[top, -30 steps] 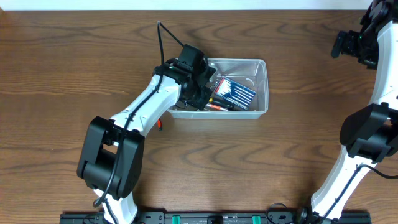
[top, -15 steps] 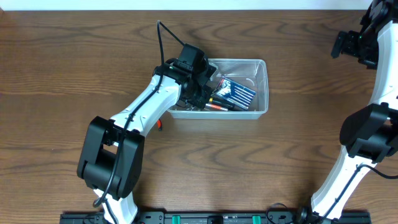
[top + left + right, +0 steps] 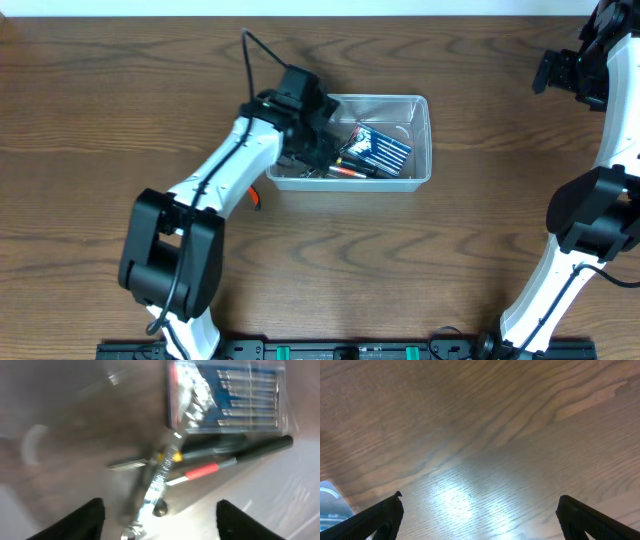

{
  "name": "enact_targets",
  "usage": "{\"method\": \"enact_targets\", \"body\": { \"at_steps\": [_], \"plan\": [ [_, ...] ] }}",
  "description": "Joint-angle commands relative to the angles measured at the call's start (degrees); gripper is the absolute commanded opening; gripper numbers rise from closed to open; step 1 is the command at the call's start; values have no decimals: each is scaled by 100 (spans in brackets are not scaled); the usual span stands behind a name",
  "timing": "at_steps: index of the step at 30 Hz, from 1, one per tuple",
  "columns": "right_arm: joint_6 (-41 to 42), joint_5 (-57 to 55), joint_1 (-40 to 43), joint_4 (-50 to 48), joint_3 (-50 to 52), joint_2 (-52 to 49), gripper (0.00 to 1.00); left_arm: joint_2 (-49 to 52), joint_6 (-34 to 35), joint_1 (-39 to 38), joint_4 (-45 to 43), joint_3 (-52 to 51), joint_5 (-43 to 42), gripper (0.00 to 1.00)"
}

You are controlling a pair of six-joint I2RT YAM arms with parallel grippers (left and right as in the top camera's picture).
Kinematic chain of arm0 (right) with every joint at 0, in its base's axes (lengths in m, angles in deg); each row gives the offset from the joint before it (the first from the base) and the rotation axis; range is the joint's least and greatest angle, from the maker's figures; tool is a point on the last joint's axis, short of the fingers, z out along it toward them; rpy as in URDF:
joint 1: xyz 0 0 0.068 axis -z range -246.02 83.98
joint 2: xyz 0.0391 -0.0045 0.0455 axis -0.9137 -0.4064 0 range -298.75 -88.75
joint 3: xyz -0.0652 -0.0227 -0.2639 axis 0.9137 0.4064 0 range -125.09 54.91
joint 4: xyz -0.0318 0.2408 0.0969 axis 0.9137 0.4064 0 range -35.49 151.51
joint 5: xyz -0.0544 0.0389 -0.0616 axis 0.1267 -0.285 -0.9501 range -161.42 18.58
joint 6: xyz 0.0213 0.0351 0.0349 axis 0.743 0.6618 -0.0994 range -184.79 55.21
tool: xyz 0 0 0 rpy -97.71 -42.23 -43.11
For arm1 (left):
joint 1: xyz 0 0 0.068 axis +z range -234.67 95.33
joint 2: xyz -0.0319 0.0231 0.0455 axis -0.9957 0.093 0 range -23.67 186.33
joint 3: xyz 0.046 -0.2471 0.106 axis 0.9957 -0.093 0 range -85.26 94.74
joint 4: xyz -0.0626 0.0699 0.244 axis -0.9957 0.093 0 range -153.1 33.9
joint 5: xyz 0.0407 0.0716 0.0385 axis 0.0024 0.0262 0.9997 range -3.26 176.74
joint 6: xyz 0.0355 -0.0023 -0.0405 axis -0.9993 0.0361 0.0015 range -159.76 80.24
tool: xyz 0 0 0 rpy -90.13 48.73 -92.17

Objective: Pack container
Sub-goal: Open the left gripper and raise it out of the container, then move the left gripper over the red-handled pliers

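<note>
Table (image 3: pixel 100 150): dark wood grain. We note the container (image 3: pixel 428 140), a clear plastic bin, resting on it about midway between the left and right edges and nearer the far edge than the near one.

Left gripper (image 3: pixel 318 140): hangs over the left end of the container. In the left wrist view its fingers (image 3: pixel 75 520) stand apart with nothing between them. That view is blurred.

Inside the container:
- A blue pack (image 3: pixel 227 395) with a row of slim pieces, lying toward the right end.
- A black pen (image 3: pixel 235 455) with a red band, lying beside the pack.
- A metal tool (image 3: pixel 160 475), crossing the pen's end. We cannot tell what kind it is.

A small red thing (image 3: pixel 258 200) lies on the table by the left arm, outside the container and partly hidden.

Right gripper (image 3: pixel 565 75): near the far right corner of the table, well apart from the container. Its fingers (image 3: pixel 375 520) are spread wide over bare wood, holding nothing.
</note>
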Motion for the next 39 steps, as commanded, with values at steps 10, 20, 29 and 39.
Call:
{"method": "enact_targets", "body": {
  "at_steps": [10, 20, 29, 39],
  "plan": [
    [59, -46, 22, 2, 4, 28, 99, -1613, 256, 1449, 205, 728, 15, 94],
    [59, -46, 20, 2, 4, 28, 99, -2328, 601, 2518, 2052, 728, 1019, 98],
    [59, -46, 20, 2, 4, 28, 99, -2225, 833, 2852, 3047, 286, 1368, 98],
    [59, -46, 24, 2, 4, 28, 99, -2197, 595, 2959, 1521, -1486, 1349, 98]
  ]
}}
